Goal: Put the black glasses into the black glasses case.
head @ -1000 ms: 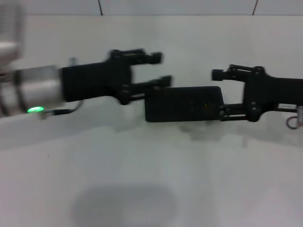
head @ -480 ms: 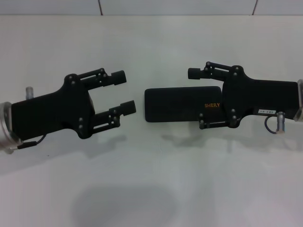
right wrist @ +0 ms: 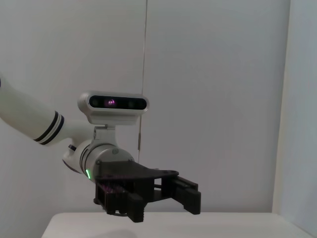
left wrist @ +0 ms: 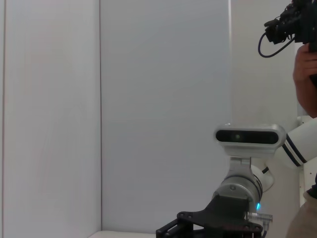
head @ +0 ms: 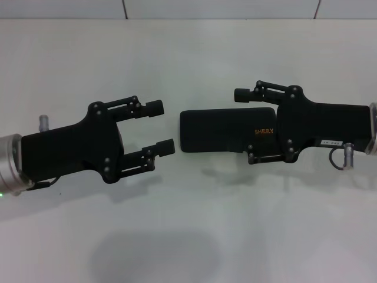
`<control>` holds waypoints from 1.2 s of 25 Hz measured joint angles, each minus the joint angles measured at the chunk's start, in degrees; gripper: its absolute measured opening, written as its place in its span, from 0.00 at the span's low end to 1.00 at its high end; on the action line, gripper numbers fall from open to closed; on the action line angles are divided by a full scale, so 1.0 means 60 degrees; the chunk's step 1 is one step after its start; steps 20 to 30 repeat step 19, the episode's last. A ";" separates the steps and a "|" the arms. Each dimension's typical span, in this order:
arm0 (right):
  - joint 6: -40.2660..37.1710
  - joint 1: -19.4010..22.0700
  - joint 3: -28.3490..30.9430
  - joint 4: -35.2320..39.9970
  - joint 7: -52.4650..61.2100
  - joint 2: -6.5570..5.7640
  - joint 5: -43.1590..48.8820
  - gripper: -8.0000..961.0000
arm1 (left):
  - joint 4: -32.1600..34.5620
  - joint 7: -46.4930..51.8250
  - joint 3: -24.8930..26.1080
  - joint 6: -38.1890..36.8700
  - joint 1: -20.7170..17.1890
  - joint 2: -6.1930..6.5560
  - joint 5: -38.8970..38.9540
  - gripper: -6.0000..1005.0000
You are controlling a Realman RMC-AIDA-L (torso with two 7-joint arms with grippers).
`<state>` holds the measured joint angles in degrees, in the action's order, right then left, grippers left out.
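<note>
The black glasses case (head: 218, 130) lies shut on the white table, orange lettering (head: 264, 131) near its right end. The black glasses are not in view. My right gripper (head: 245, 125) is open, with one finger beyond and one finger before the case's right end; I cannot tell whether it touches the case. My left gripper (head: 162, 127) is open and empty, just left of the case and apart from it. The right wrist view shows the left gripper (right wrist: 148, 193); the left wrist view shows part of the right gripper (left wrist: 213, 225).
The white table (head: 188, 224) spreads in front of both grippers, with a tiled wall (head: 224, 9) at the back. A person (left wrist: 304, 74) stands at the edge of the left wrist view.
My left gripper has drawn back leftward from the case's left end. My right gripper has moved left over the case's right end. The case has stayed in place.
</note>
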<state>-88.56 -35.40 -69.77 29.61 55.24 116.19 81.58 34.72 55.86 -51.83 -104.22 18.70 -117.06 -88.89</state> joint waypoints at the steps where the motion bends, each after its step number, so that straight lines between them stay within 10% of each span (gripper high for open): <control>1: 0.0016 0.0000 -0.0001 -0.0006 -0.0001 0.0000 -0.0020 0.90 | 0.0000 -0.0006 0.0003 0.0009 0.0007 -0.0007 -0.0002 0.65; 30: 0.0271 -0.0078 -0.0027 -0.0219 -0.0137 0.0000 -0.0512 0.90 | -0.0234 -0.0021 0.0076 0.0614 0.0085 -0.0091 0.0031 0.65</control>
